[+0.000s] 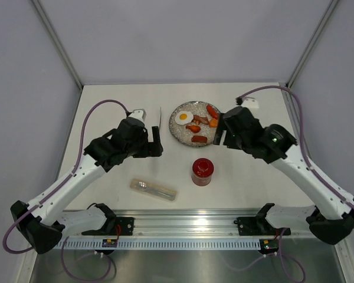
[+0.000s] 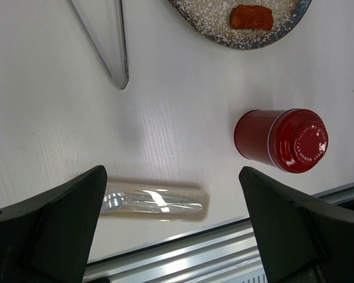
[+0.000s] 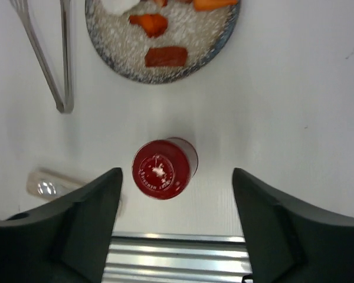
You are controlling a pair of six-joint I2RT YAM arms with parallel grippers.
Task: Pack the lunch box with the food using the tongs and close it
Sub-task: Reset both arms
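The red lunch box [image 1: 202,171] stands upright on the table with its round red lid on; it also shows in the left wrist view [image 2: 281,141] and the right wrist view [image 3: 162,168]. The food lies on a speckled grey plate [image 1: 178,132]: a fried egg [image 1: 184,117], sausages [image 1: 199,139] and orange shrimp [image 1: 193,128]. The silver tongs [image 1: 160,117] lie left of the plate. My left gripper [image 1: 157,143] hovers open near the tongs [image 2: 109,41]. My right gripper [image 1: 223,134] hangs open at the plate's right rim, nothing between its fingers [image 3: 65,230].
A clear plastic case [image 1: 153,189] holding a spoon lies near the front edge, left of the lunch box. A metal rail [image 1: 189,224] runs along the near edge. Grey walls enclose the table on three sides.
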